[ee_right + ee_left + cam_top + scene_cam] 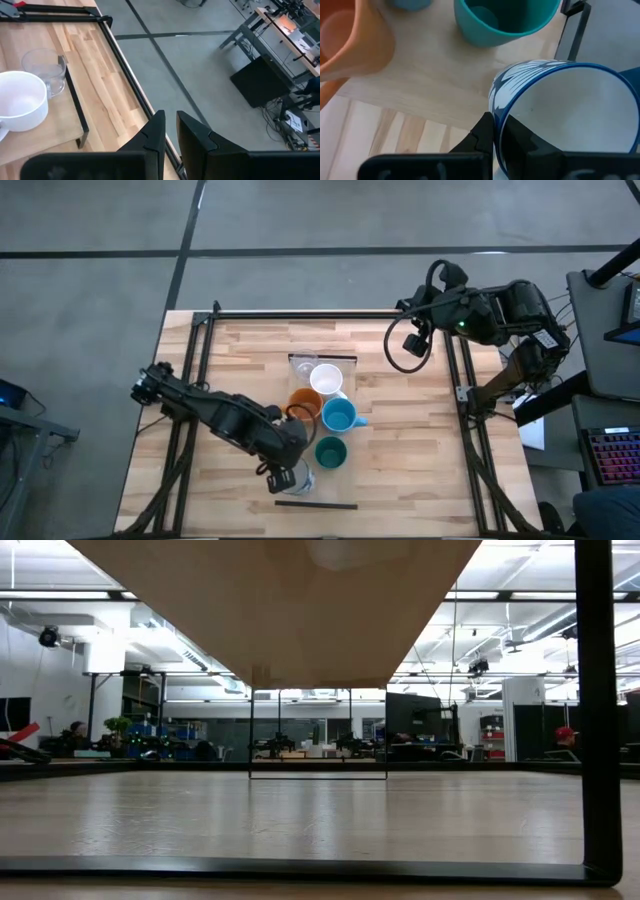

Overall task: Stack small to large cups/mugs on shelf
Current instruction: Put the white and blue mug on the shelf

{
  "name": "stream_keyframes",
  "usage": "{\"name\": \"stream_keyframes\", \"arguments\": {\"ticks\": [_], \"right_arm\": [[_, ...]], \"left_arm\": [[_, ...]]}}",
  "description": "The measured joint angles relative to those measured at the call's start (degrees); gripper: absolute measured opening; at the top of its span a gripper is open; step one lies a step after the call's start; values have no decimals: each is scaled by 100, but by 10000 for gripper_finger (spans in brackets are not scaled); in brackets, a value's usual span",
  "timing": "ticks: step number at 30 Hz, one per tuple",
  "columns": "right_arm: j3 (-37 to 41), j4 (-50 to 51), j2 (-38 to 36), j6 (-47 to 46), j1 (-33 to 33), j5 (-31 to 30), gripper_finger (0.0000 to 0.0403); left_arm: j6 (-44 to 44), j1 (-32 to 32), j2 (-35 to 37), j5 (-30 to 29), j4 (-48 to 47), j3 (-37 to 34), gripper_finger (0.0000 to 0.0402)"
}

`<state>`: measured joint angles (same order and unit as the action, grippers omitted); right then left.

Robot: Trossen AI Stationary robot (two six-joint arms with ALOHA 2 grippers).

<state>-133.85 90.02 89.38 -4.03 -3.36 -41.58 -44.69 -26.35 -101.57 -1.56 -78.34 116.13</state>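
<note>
The shelf (pixel 345 480) is a pale board lying along the table's middle. On it stand, from far to near, a clear glass (pixel 303 365), a white mug (pixel 327 378), an orange mug (pixel 305 402), a light blue mug (pixel 340 416) and a dark green cup (pixel 330 451). My left gripper (pixel 285 475) is shut on a pale white mug with a blue pattern (pixel 300 478) at the shelf's near end. My right gripper (pixel 418 315) is shut and empty, high at the table's far right corner. My left gripper (pixel 495 132) pinches the patterned mug's rim wall (pixel 496 117), with one finger (pixel 520 142) inside the mug and one (pixel 480 137) outside. The fingers come from above, slanting in from the table's left. The mug's mouth faces up. Whether its base rests on the shelf is hidden.
A black frame (pixel 455 380) runs along the table's left, right and far edges. The low view shows the board's underside (pixel 280 610) and the bare planked tabletop (pixel 300 820). In the right wrist view the glass (pixel 45 70) and white mug (pixel 22 100) show, with the floor beyond the table edge.
</note>
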Motion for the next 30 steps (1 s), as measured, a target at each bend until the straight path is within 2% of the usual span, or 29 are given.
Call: {"name": "stream_keyframes", "arguments": {"ticks": [30], "right_arm": [[6,0,-4,-43,-2,15,41]], "left_arm": [[-299,-3,-44,-176,286,-159,0]]}}
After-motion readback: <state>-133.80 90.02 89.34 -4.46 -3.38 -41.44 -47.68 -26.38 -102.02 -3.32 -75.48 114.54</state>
